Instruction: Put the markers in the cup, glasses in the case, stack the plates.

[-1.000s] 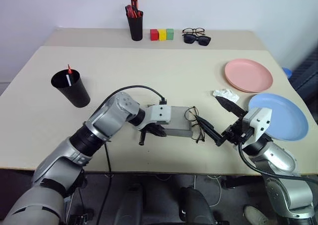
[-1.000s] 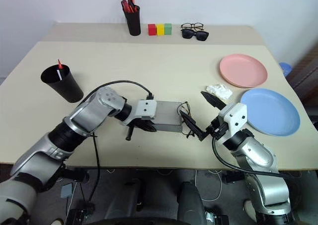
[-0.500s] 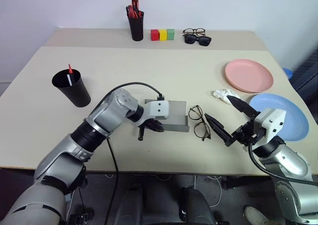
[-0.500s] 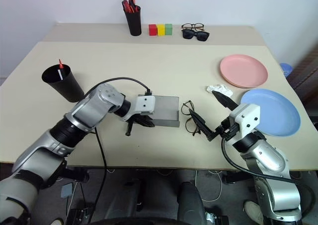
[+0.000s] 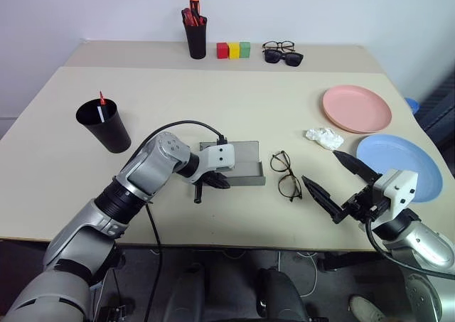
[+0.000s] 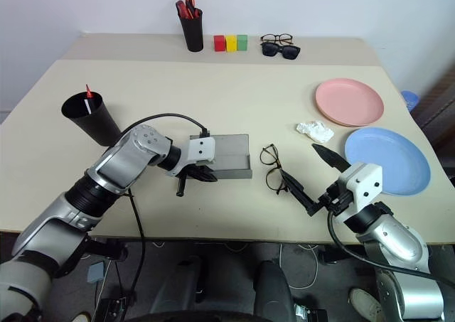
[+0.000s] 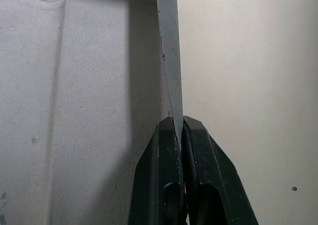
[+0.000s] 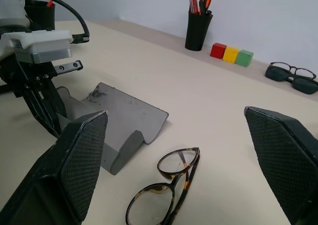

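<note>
Beige counter [image 5: 213, 102]. Left gripper [image 5: 201, 188] fingers clamped on case [image 5: 238, 164] wall. Right gripper [image 5: 333, 183] fingers wide apart, glasses [image 5: 284, 175] lying just beyond tips. Risk: thin-edge pinch slips, case shifts; wire frame skids off counter edge.

no readable text, no labels

Hidden and cut-off parts
The left gripper [image 5: 213, 181] covers part of the case [image 5: 242, 162]; the cup [image 5: 104, 126] hides the markers' [image 5: 101, 106] lower lengths.
</note>
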Tool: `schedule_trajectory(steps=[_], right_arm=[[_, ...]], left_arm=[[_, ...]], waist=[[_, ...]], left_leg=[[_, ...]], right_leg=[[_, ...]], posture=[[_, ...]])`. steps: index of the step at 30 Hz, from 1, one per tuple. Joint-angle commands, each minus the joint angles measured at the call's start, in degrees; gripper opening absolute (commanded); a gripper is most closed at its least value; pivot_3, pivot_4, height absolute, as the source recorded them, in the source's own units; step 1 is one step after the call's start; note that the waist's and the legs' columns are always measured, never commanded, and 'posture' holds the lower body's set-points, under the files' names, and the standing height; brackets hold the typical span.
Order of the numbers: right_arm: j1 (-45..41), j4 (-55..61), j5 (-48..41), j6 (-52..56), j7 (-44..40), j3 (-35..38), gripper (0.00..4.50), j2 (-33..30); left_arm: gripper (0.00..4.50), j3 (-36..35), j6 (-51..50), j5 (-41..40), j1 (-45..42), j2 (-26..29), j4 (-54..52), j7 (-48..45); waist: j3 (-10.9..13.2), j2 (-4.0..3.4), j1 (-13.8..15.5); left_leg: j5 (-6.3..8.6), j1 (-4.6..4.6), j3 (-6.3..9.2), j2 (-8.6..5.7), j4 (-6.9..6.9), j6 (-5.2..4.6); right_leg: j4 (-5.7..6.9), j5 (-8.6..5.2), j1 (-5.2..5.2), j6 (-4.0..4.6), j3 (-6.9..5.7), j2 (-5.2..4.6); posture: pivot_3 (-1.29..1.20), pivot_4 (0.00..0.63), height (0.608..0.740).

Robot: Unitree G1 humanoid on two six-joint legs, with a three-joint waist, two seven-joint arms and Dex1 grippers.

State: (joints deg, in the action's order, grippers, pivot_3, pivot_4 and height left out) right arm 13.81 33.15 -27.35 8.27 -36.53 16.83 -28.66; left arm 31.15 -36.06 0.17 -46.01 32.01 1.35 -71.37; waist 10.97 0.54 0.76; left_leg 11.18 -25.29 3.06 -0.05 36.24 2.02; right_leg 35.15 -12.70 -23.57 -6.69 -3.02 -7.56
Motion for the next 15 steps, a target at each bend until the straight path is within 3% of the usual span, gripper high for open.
schedule_trajectory(steps=[1, 11, 14, 15], right_arm=[[-0.3, 2.1, -0.8, -0.6, 0.1, 1.4, 4.5, -0.7], [-2.4, 3.3, -0.5, 1.6, 1.5, 0.2, 4.5, -1.2], [-3.0, 3.7, -0.8, 3.0, 1.7, -0.2, 4.5, -1.8], [-3.2, 3.9, -1.0, 3.7, 1.7, -0.4, 4.5, -2.0]], left_arm=[[0.07, 0.1, -0.4, -0.6, -0.2, 0.1, -3.4, -1.0], [0.07, 1.9, -0.2, 0.4, -1.5, -1.8, -3.0, -0.9], [0.99, 1.8, -0.4, 0.6, -1.2, -1.7, -3.8, -1.0], [1.49, 1.6, -1.2, 0.4, -1.0, -1.9, -4.2, -0.7]], waist=[[0.0, 0.0, 0.0], [0.0, 0.0, 0.0], [0.0, 0.0, 0.0], [0.0, 0.0, 0.0]], left_leg=[[0.0, 0.0, 0.0, 0.0, 0.0, 0.0], [0.0, 0.0, 0.0, 0.0, 0.0, 0.0], [0.0, 0.0, 0.0, 0.0, 0.01, 0.0], [0.0, 0.0, 0.0, 0.0, 0.01, 0.0]], right_leg=[[0.0, 0.0, 0.0, 0.0, 0.0, 0.0], [0.0, 0.0, 0.0, 0.01, 0.0, 0.0], [0.0, 0.01, 0.0, 0.01, 0.0, 0.0], [0.0, 0.01, 0.0, 0.01, 0.0, 0.0]], posture=[[0.0, 0.15, 0.74], [0.0, 0.15, 0.74], [0.0, 0.15, 0.74], [0.0, 0.15, 0.74]])
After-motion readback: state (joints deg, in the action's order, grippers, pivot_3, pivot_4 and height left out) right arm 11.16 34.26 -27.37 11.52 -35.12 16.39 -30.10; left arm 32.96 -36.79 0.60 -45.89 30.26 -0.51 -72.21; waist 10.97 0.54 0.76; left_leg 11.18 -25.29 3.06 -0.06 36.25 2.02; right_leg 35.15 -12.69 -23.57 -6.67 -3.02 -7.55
